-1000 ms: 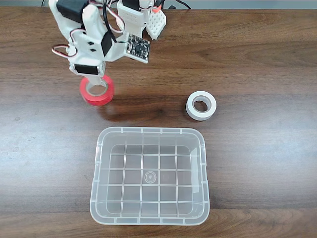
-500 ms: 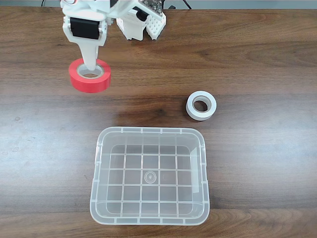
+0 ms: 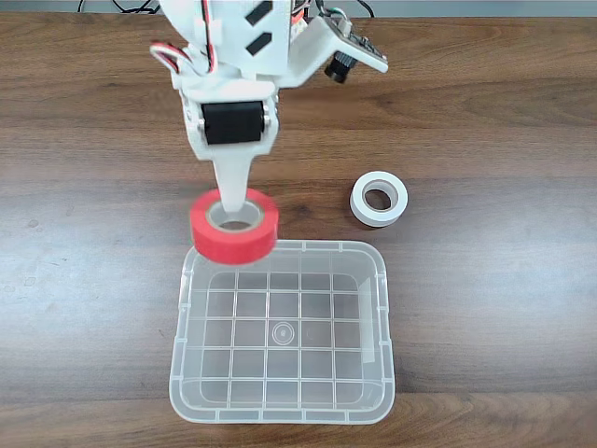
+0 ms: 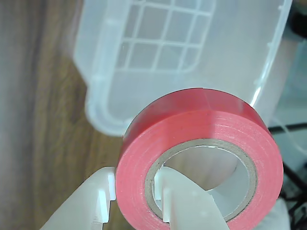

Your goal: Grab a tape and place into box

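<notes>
Your gripper [image 3: 233, 210] has carried the tape [image 3: 234, 227] up off the table [image 3: 485, 121], jaws clamped on its wall, and now holds it over the box [image 3: 373, 373] rim; you likely need slightly more travel before release

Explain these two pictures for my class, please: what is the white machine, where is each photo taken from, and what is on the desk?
The white machine is a small robot arm whose gripper has two fingers. One picture looks down on the wooden table from a fixed camera; the other comes from a camera riding on the arm's wrist. The gripper is pinching the wall of a red tape roll, one finger inside the ring and one outside, at the edge of a clear plastic box. A white tape roll lies apart on the table.
</notes>
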`<state>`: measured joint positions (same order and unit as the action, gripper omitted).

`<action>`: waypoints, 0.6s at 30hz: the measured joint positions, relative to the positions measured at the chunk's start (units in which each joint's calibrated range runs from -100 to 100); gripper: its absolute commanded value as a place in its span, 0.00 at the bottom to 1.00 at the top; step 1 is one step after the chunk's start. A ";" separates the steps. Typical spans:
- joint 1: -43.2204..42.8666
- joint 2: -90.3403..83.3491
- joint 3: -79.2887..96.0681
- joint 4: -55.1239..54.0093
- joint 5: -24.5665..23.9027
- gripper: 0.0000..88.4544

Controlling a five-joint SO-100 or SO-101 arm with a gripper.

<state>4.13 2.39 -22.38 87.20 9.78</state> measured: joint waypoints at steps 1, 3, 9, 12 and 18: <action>-0.60 2.51 -2.44 0.00 0.00 0.01; -1.43 7.70 -6.95 -0.85 0.00 0.01; -1.73 23.44 -16.06 -2.29 -1.46 0.01; -1.73 30.22 -18.59 -2.37 -2.03 0.01; -1.73 40.18 -21.48 -5.34 -2.30 0.01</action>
<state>2.40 42.57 -43.86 81.86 7.49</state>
